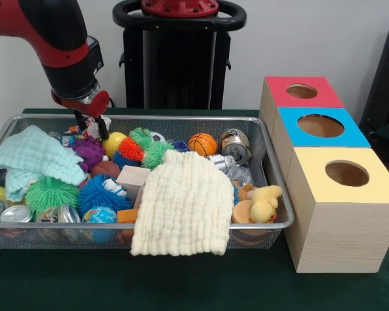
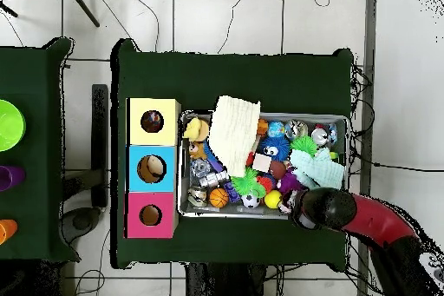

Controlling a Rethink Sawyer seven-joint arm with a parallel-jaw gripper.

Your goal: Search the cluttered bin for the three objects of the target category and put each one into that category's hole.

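The wire mesh bin [image 1: 181,118] is full of toys, balls and cans; it also shows in the overhead view [image 2: 260,213]. My gripper [image 1: 93,128] hangs low over the bin's far left corner in the front view; in the overhead view the arm's end [image 2: 305,207] covers it. A small white piece with red and blue print [image 1: 94,123] sits right at the gripper; I cannot tell if it is held. Another scrap of white print [image 1: 69,138] lies just beside it. The yellow-topped box's hole [image 1: 347,173] is at the right, also seen from overhead [image 2: 152,121].
A cream waffle cloth [image 1: 181,207] drapes over the bin's near rim. A mint-green waffle cloth [image 1: 35,159] covers the left end. The blue-topped box [image 1: 321,125] and red-topped box [image 1: 301,91] stand behind the yellow one. A basketball [image 1: 202,144] and cans [image 1: 235,146] lie at the back.
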